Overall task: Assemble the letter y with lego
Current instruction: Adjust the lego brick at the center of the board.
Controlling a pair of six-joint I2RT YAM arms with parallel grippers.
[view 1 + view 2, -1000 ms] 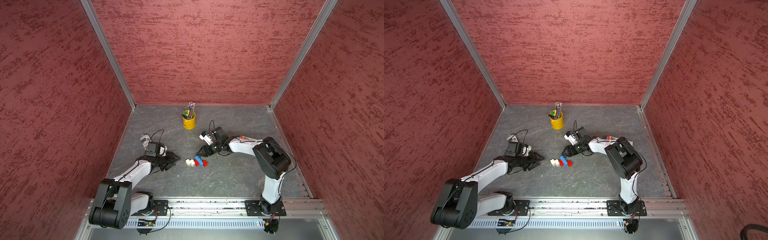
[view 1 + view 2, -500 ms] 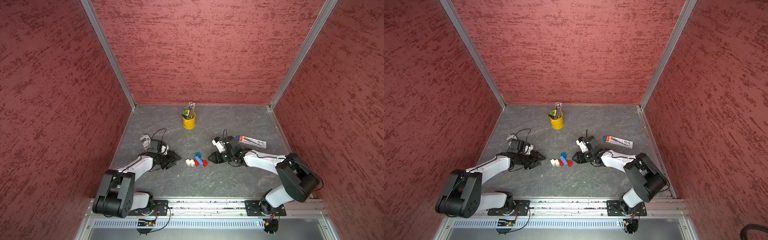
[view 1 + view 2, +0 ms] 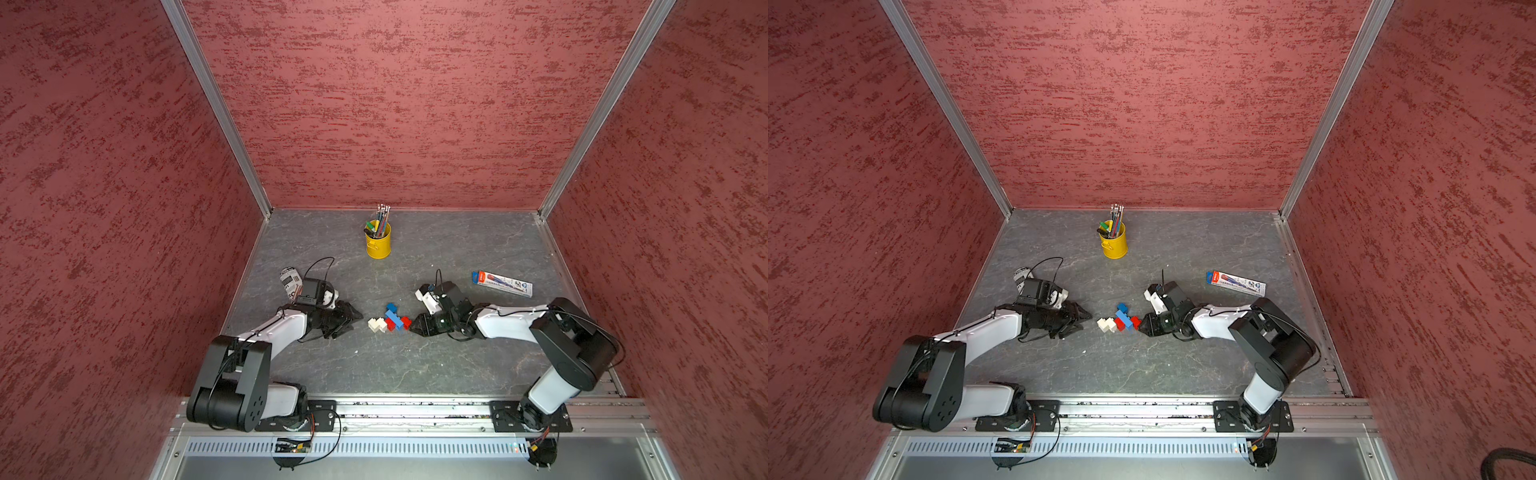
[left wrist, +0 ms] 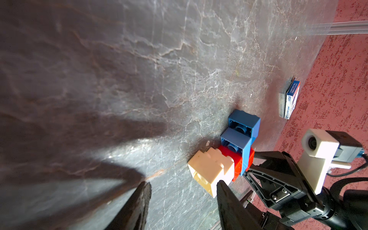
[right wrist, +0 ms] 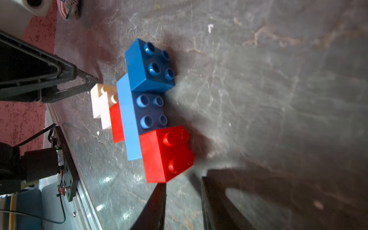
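Your right pincer [image 3: 412, 327] is closed and empty, just beside the red brick [image 3: 406, 322] of the letter y [image 3: 390, 321]. Your left pincer [image 3: 355, 321] stands apart near its white tail [image 3: 377, 324].

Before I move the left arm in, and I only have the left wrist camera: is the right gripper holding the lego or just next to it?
Observer: Not holding. The right gripper is shut on nothing, its tip at the end red brick; contact I cannot tell.
Operator: Which way do the studs point?
Observer: Sideways, toward the right gripper; the letter y lies flat on the table.
Operator: Anything outside my frame?
Observer: A yellow pencil cup stands near the back wall, well apart from the letter y.
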